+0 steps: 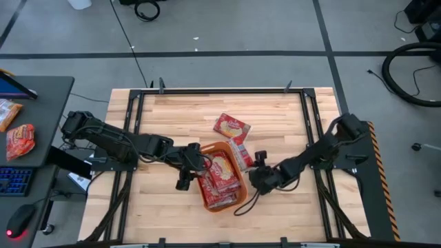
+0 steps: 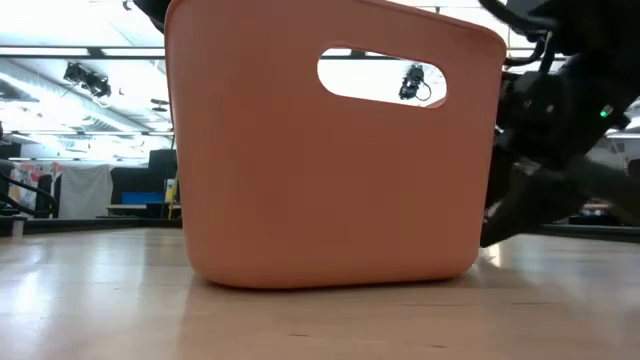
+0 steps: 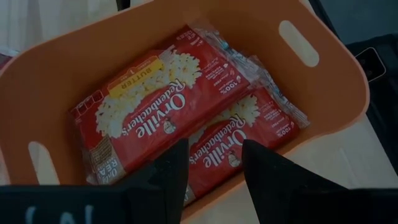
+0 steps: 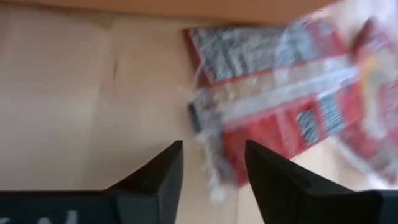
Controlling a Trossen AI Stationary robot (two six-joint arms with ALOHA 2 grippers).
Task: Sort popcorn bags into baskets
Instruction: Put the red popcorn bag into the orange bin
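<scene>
Pale wooden table [image 1: 172,117] fills the middle of the overhead frame. Left of centre, the left gripper [image 1: 186,176] hangs at the orange basket's [image 1: 238,200] left edge, fingers spread with nothing between them. Popcorn bags [image 1: 220,176] lie stacked inside; two more [image 1: 231,127] sit just above it. Right of the basket, the right gripper [image 1: 260,178] hovers, fingers likewise apart and empty.

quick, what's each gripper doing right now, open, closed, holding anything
Left gripper: open, empty, above the popcorn bags in the basket.
Right gripper: open, empty, near a loose bag on the table.
</scene>
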